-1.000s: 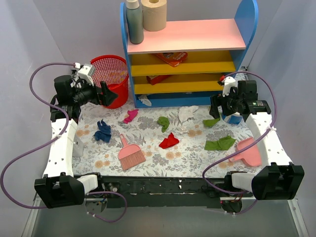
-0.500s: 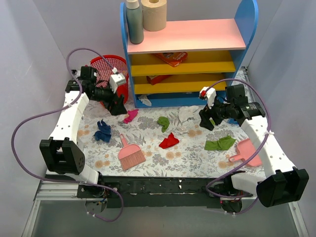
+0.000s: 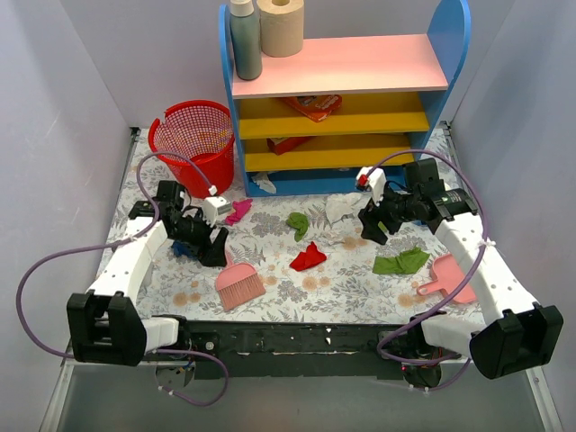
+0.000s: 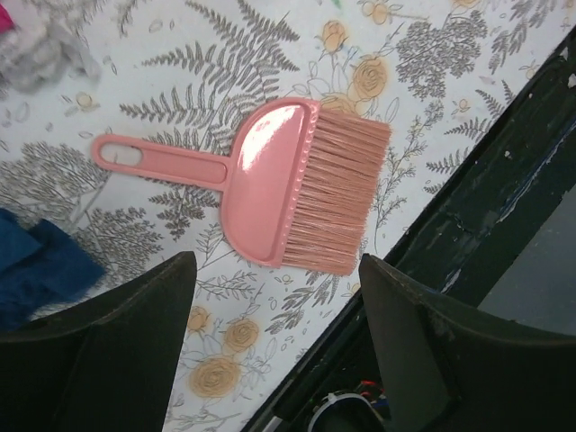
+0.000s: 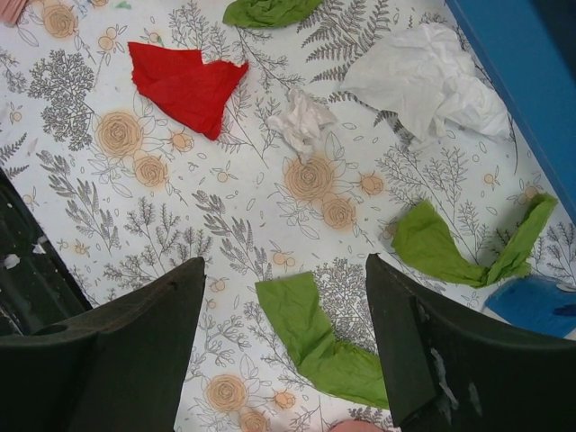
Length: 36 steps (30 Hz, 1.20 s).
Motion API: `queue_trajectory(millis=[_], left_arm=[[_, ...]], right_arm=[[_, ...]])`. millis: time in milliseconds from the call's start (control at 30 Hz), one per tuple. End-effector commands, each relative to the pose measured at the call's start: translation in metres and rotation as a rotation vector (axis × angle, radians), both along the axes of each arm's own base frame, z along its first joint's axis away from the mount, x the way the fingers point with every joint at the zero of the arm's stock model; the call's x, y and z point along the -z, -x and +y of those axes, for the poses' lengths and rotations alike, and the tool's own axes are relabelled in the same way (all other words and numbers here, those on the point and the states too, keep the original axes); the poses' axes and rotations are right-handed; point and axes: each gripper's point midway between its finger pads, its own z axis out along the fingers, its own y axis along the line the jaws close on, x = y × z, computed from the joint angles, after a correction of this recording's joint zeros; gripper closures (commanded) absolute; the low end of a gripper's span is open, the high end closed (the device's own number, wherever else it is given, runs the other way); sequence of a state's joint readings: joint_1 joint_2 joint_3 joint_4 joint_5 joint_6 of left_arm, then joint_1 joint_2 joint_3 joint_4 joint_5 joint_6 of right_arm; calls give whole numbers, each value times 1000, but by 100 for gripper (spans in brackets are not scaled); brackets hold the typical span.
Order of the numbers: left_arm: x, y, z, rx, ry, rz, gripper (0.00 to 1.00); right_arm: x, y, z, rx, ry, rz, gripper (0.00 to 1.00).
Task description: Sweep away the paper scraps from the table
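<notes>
**Sam:** Grabbing the pink brush [image 4: 297, 193] looks like the job right now. The left pincer [image 4: 277, 265] hangs over it, wide apart, holding nothing.

**Mia:** How should it grab?

**Sam:** I think it should go for the thin handle [image 4: 157, 160]. Come straight down and squeeze across it, so the brush does not spin.

**Mia:** And the right pincer [image 5: 283, 265]?

**Sam:** Wide apart too, and holding nothing.

**Mia:** Where are the paper scraps [image 3: 309, 258]?

**Sam:** All over the flowery surface [image 3: 351, 283]. A red scrap [image 5: 184, 81], a green scrap [image 5: 324, 346] and a white scrap [image 5: 423, 81] lie under the right pincer. A blue scrap [image 4: 40, 270] lies near the handle. They look crumpled and light, so soft strokes may work best.
</notes>
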<state>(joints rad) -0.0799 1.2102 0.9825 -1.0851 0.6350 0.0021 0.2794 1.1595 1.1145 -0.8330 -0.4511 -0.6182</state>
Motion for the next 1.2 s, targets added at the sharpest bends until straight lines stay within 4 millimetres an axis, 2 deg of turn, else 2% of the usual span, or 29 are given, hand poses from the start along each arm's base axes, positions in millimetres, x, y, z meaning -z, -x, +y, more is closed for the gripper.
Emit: queue_trajectory(millis=[0, 167, 333, 367, 433, 467, 533, 567, 700, 767, 833, 933, 1167], left_arm=[[33, -6, 2, -153, -16, 124, 28], [51, -28, 12, -282, -85, 135, 28], [55, -46, 10, -334, -78, 148, 32], [56, -45, 5, -324, -52, 177, 32], [56, -49, 0, -338, -27, 195, 33], [57, -50, -1, -343, -22, 209, 33], [56, -54, -5, -353, -3, 216, 33], [52, -59, -6, -357, 4, 208, 33], [44, -69, -10, -362, 32, 188, 33], [39, -72, -11, -369, 42, 185, 32], [36, -74, -13, -370, 57, 181, 32], [30, -76, -17, -377, 81, 175, 32], [29, -73, -17, -383, 85, 172, 32]], right_arm=[[-7, -7, 9, -41, 12, -34, 21], [9, -10, -6, -9, 106, -34, 21], [23, -3, -26, 54, 188, -19, 24], [26, -6, -39, 93, 250, -34, 26], [33, 2, -58, 104, 338, -28, 28], [35, 3, -75, 150, 386, -25, 28], [41, 15, -95, 195, 427, 24, 29], [42, 18, -113, 253, 451, 44, 30], [50, 34, -161, 408, 539, 112, 32], [63, 50, -186, 489, 607, 200, 32], [76, 63, -200, 555, 612, 287, 32], [90, 69, -205, 597, 584, 366, 33], [115, 50, -201, 587, 520, 436, 32]])
